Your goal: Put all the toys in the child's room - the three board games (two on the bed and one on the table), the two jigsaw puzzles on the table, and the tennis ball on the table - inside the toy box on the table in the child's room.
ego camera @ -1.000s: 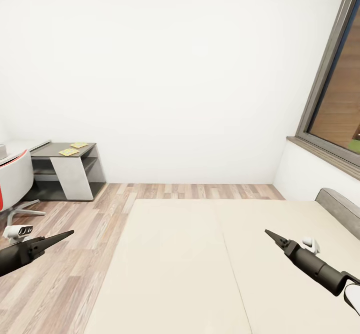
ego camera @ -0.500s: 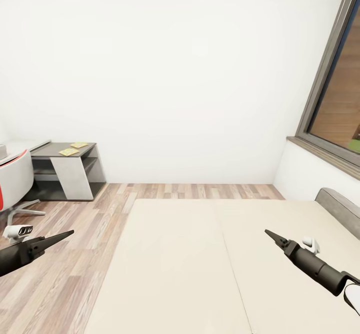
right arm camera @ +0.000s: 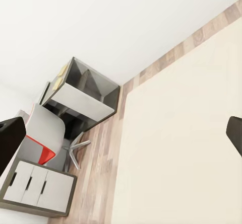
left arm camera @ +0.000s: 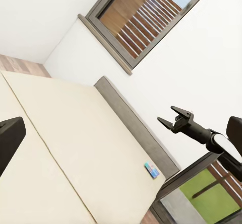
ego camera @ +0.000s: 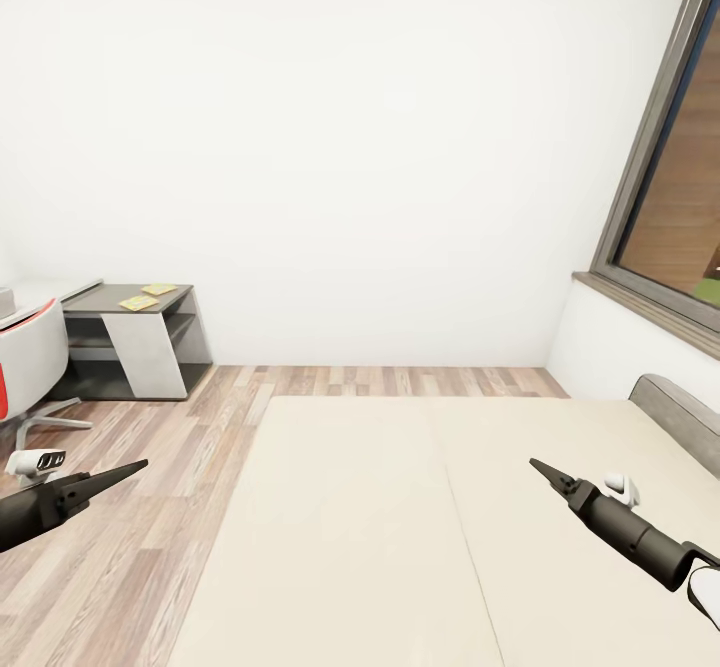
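Head view: the robot faces the bed (ego camera: 400, 527), its cream mattress spreading across the lower middle and right, with the grey headboard (ego camera: 680, 412) at the right edge under the window (ego camera: 670, 187). The mattress surface in view is plain; in the left wrist view a small blue flat item (left arm camera: 151, 169) lies on it close to the headboard, too small to identify with confidence, possibly the smaller board game. The left claw (ego camera: 135, 467) hangs low at the left over the wood floor (ego camera: 130, 547), its fingers open wide, nothing between them. The right claw (ego camera: 537, 467) hangs over the right half of the mattress, touching nothing; in the head view it looks like a single point, but the left wrist view shows the right claw (left arm camera: 170, 119) from the side with its two fingers slightly apart and nothing held. The bench (ego camera: 130, 322) stands at far left against the white wall, well apart from the bed, dark grey on top, with a pale slanted panel toward the camera. Two jigsaw puzzles (ego camera: 147, 297) lie flat on that dark top, just beside each other, yellowish at this range. A white and red chair (ego camera: 25, 362) stands in front of the bench; the right wrist view also shows the chair (right arm camera: 45, 143) and white drawer fronts (right arm camera: 35, 186).
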{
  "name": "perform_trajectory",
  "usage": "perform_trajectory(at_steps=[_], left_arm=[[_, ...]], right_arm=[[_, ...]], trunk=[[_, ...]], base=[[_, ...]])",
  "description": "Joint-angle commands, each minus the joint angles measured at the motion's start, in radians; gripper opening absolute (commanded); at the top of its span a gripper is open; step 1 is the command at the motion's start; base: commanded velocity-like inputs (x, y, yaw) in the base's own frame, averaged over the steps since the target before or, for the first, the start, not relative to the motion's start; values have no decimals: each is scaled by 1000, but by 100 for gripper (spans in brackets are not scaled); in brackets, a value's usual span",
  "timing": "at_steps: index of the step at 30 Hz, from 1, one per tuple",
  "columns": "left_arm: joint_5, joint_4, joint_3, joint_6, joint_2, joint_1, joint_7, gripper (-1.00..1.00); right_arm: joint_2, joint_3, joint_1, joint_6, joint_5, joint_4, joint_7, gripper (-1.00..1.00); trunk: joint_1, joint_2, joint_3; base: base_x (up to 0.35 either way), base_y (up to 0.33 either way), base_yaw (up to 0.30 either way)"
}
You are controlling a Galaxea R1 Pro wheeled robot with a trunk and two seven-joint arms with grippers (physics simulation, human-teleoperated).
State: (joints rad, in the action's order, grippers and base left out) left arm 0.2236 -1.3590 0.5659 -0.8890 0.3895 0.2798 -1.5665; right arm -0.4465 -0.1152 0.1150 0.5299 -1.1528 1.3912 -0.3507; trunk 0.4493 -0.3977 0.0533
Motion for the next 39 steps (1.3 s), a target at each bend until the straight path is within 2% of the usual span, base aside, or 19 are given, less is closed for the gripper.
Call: perform_trajectory(at_steps=[1,14,39], left_arm=[[-1,0,0,-11,0,1,-4,100],[-1,0,0,-10,0,1,-4,100],[-1,0,0,-10,-9,1,-4,100]], right_arm=[[0,-1,1,7,-5,0,-1,100],[0,-1,1,7,-5,0,-1,100],[0,-1,1,7,-5,0,-1,100]], trunk=[[1,-2,2],[1,-2,2],[1,-2,2]], base=[[-2,0,0],[0,-25,0],[0,-151,0]])
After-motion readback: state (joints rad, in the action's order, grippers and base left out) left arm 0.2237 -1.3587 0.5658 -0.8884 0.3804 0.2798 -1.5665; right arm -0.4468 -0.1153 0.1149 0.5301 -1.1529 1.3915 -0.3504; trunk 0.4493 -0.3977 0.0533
